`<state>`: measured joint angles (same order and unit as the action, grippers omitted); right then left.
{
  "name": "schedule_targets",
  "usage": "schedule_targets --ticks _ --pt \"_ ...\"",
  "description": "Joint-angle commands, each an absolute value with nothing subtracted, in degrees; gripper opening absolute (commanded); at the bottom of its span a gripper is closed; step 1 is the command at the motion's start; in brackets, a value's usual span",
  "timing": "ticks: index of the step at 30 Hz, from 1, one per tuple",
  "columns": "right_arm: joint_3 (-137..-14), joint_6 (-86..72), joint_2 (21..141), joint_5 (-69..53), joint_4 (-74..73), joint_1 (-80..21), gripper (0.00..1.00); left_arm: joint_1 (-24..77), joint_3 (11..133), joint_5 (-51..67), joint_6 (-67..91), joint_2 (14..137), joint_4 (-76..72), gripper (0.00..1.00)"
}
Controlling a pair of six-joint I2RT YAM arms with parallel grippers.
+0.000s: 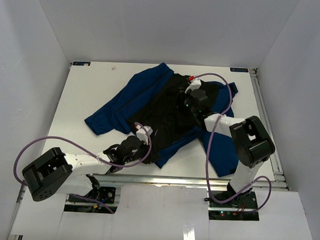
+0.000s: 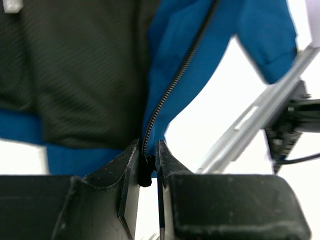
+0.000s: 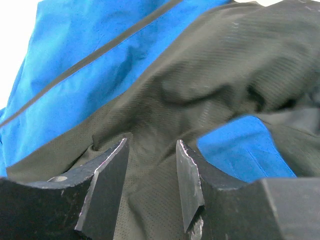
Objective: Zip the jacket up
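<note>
The left pincer (image 2: 148,152) nips the jacket (image 1: 142,90) at its zipper (image 2: 177,77) end; the zipper runs straight away. The right pincer (image 3: 152,150) gapes wide, maybe touching cloth.

No legible text, no numbers (anywhere)

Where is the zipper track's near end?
Left wrist view: the zipper track's near end is pinched in the left pincer, at the jacket's near edge.

The jacket (image 1: 145,93) lies on the surface (image 1: 87,85); left gripper (image 2: 148,160) at its near hem, right gripper (image 3: 152,165) farther back, above its lining.
</note>
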<state>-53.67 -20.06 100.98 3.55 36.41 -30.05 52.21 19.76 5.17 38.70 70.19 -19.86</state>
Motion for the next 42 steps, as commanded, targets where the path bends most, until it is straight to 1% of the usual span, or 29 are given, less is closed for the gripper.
schedule_targets --ticks 1,2,5,6,8,10,12,14,17,19,25,30,36,38,42 --pt "-54.5 -16.2 99.9 0.0 35.9 -30.9 0.50 51.8 17.5 5.0 39.9 72.6 -27.9 0.00" --pt "-53.5 -16.9 98.3 0.9 35.1 -31.0 0.50 51.8 17.1 5.6 40.0 73.2 -29.2 0.00" --pt "-53.1 -19.4 91.0 2.4 26.1 -31.4 0.52 51.8 16.3 7.9 40.1 74.3 -32.2 0.00" --pt "-51.9 -20.6 88.4 3.8 24.0 -32.0 0.54 51.8 16.3 8.6 40.2 74.4 -32.4 0.03" --pt "-47.7 -23.7 83.0 6.0 21.4 -33.0 0.56 51.8 16.5 9.5 40.5 74.5 -32.3 0.11" --pt "-40.3 -26.9 75.8 7.6 20.4 -33.6 0.56 51.8 16.9 9.0 40.7 74.6 -31.3 0.18" --pt "-34.4 -30.5 72.1 8.3 21.2 -34.0 0.55 51.8 17.4 8.4 40.8 74.8 -29.6 0.29" --pt "-28.9 -32.7 67.4 8.2 22.5 -34.3 0.54 51.8 18.3 7.8 40.9 74.6 -27.4 0.43" --pt "-22.6 -33.4 64.8 8.2 25.3 -34.9 0.52 51.8 21.4 7.9 39.9 73.1 -22.3 0.54" --pt "-20.9 -33.2 64.7 8.1 25.6 -35.0 0.51 51.8 23.8 7.5 38.6 71.7 -17.3 0.58" --pt "-18.8 -32.6 64.0 8.4 26.0 -35.1 0.47 51.8 31.3 3.9 35.0 67.9 -4.9 0.66" --pt "-18.0 -31.9 63.0 8.3 26.6 -35.2 0.45 51.8 37.4 3.0 32.4 66.0 1.4 0.68" --pt "-18.1 -30.2 61.4 7.6 26.1 -35.4 0.46 52.5 49.3 13.3 22.7 75.0 7.2 0.65" --pt "-18.5 -30.5 59.8 8.6 24.9 -35.5 0.48 54.1 53.5 13.9 19.9 78.5 10.9 0.65" --pt "-19.5 -32.3 54.7 17.1 18.9 -35.4 0.53 57.3 61.3 10.0 17.9 85.7 13.9 0.65"
